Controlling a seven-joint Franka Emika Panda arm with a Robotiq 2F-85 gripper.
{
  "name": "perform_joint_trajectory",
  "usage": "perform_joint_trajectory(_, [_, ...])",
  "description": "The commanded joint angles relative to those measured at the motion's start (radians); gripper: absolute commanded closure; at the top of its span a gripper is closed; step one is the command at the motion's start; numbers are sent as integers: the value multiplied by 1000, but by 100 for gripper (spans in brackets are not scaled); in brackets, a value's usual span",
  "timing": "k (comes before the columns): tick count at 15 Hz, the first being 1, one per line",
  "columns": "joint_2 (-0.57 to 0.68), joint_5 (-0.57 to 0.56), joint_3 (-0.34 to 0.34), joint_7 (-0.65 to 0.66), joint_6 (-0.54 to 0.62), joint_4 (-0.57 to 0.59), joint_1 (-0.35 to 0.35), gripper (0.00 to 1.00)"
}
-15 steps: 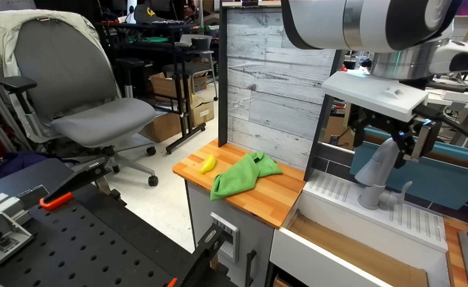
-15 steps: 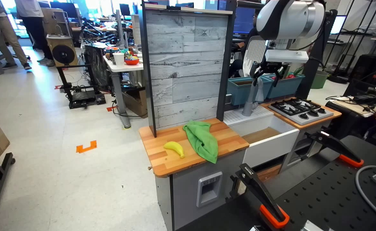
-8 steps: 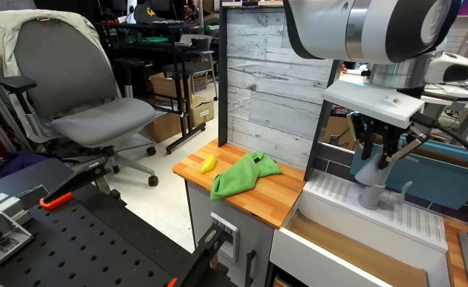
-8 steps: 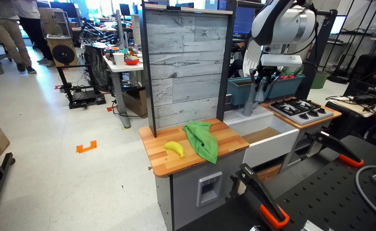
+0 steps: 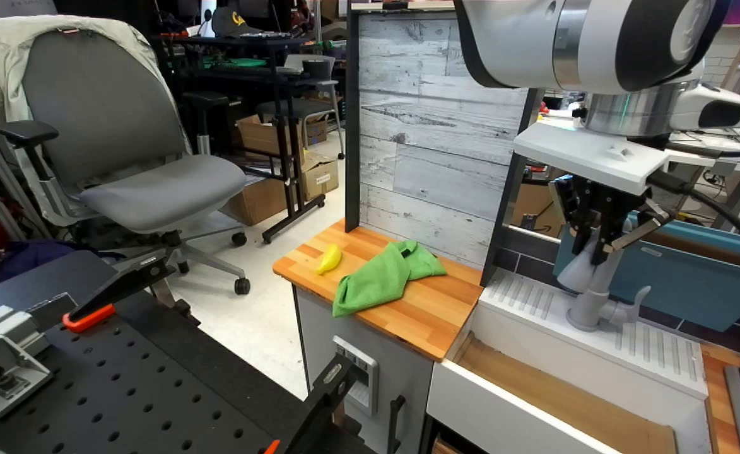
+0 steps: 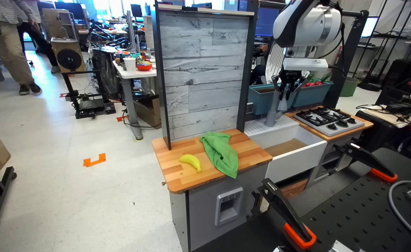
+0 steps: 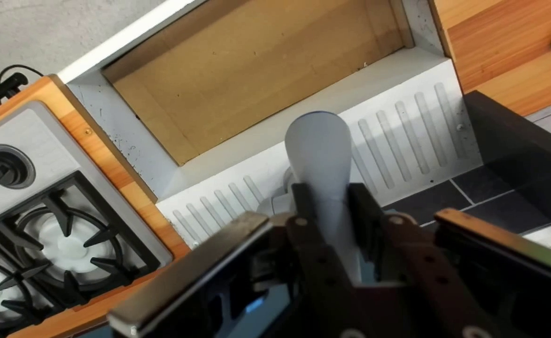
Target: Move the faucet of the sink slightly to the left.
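The pale grey faucet [image 5: 587, 310] rises from the ribbed ledge at the back of the white sink [image 5: 513, 403], its flared spout [image 5: 575, 273] leaning out toward the basin. Around its upper neck, my gripper [image 5: 599, 252] has closed. Seen from the wrist, the faucet [image 7: 321, 155] runs up between the two dark fingers [image 7: 365, 206], which press on it from either side. The upper part of the neck is partly hidden by the gripper in both exterior views. The gripper [image 6: 284, 93] points downward above the sink ledge.
Teal bins [image 6: 307, 96] stand behind the sink. A stove [image 6: 328, 119] sits on one side; a wooden counter [image 5: 433, 315] with a green cloth [image 5: 376, 284] and yellow banana [image 5: 329, 259] on the other. A tall grey plank panel [image 5: 439, 139] rises behind the counter.
The jaws have gone from wide open to shut around the faucet's neck. The arm first came down, then rose very slightly. The faucet stands in nearly the same place.
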Motion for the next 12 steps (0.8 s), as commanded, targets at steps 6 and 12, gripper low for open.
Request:
perform_joint_trajectory(6, [62, 81, 56, 77, -82, 109, -14, 94])
perform_joint_trajectory(12, [72, 123, 77, 175, -79, 135, 14, 94])
